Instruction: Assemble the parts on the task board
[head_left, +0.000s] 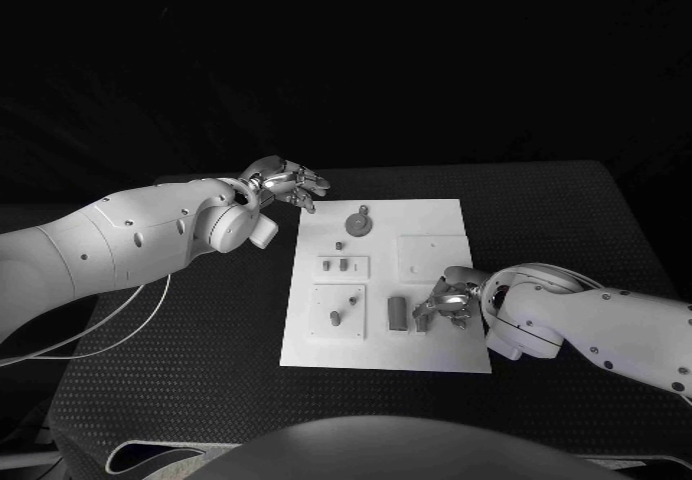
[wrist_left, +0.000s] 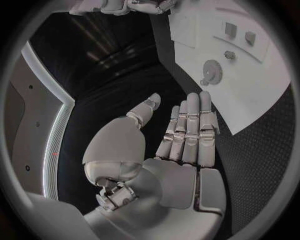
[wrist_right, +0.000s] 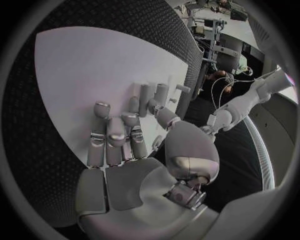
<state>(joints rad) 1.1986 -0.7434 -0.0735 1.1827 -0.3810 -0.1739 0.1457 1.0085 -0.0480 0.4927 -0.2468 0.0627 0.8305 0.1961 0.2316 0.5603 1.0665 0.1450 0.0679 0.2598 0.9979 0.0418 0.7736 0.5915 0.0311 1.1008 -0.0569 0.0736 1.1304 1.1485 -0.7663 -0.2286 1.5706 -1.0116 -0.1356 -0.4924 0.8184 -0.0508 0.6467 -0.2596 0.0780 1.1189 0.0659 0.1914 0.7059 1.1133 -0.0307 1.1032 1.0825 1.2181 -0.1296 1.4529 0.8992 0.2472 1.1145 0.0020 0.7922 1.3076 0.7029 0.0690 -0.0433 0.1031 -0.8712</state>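
Task board (head_left: 433, 225) mid-desk, grey part (head_left: 397, 312) at its 5 o'clock beside right hand (head_left: 447, 305), whether held impossible to tell; left hand (head_left: 284, 183) at 10 o'clock, fingers (wrist_left: 190, 125) straight, empty; risk: nudging part askew.

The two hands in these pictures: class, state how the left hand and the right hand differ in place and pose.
The left hand hovers beyond the far left corner of the task board, over the black table; the right hand is low over the board's near right part. The left hand's fingers lie straight, side by side; the right hand's curl down towards the grey parts. Neither plainly holds anything.
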